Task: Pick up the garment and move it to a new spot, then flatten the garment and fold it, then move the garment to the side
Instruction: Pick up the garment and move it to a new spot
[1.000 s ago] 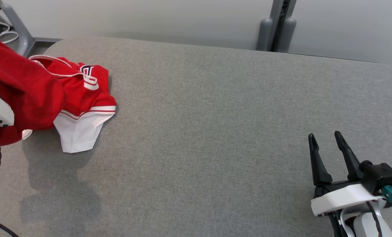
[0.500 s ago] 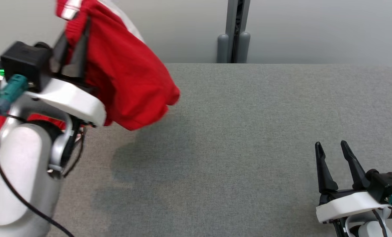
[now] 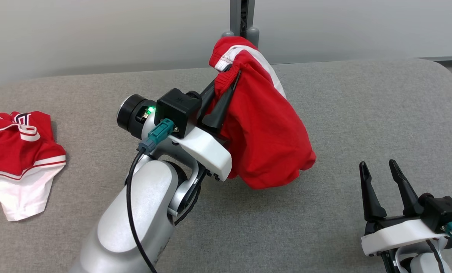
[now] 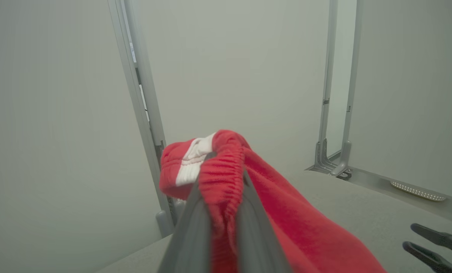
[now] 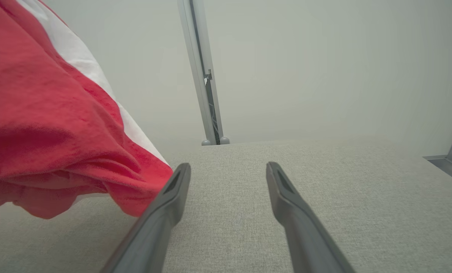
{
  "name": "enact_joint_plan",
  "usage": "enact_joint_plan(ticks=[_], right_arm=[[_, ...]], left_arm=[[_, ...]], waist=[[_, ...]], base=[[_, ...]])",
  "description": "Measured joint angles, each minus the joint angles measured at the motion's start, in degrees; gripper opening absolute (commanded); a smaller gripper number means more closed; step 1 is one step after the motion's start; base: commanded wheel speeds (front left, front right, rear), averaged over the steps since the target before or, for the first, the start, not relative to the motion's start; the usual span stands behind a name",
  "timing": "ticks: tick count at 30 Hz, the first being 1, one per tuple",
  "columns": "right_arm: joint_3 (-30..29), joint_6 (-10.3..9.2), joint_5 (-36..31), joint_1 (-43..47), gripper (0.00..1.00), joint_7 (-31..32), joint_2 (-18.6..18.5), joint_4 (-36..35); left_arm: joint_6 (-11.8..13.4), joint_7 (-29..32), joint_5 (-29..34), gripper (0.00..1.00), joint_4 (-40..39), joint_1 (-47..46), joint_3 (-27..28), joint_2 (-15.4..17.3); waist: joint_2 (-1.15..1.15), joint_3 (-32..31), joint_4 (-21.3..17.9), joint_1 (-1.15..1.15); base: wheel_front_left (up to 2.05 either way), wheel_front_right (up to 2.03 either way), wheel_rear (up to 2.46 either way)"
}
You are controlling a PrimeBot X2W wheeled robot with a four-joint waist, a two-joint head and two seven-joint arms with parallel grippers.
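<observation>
I have the fingers [image 3: 220, 110] of my left gripper [image 3: 229, 74] clenched on the ribbed waistband [image 4: 222, 178] of the red garment [image 3: 267, 144]. It hangs bunched from them over the middle of the grey table [image 3: 343, 106], and I cannot tell whether its lowest fold touches the surface. I judge it light, soft and limp, so it should slump into a heap if simply dropped. The waistband is the firmest place to hold, and a second hold further along it would let me spread the cloth. My right gripper [image 3: 375, 163] rests released and empty near the front right. The bare stretch between it and the hanging cloth is my open room. I would avoid the other red-and-white garment [image 3: 17, 151] at the left and the rounded far right corner.
</observation>
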Motion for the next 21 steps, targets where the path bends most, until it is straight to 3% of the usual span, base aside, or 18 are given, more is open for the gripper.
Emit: enact_joint_plan(ticks=[5,13,21], right_arm=[[0.25,0.0,0.33,-0.13,1.0,0.0,0.0,-0.18],[0.51,0.0,0.37,-1.15,1.0,0.0,-0.01,-0.22],[0.68,0.0,-0.08,-1.3,1.0,0.0,-0.01,-0.19]], left_arm=[[0.0,-1.62,-1.57,0.0,7.9,-0.34,-0.53,-0.58],[-2.04,-3.85,-2.75,0.0,24.37,0.55,0.05,2.32],[-4.01,-7.83,-3.82,0.0,37.21,-0.04,0.63,2.81]], waist=[[0.0,1.59,-1.15,0.0],[0.0,4.02,-2.25,0.0],[0.0,5.27,-2.65,0.0]], base=[[0.0,0.0,0.0],[0.0,0.0,0.0],[0.0,0.0,0.0]])
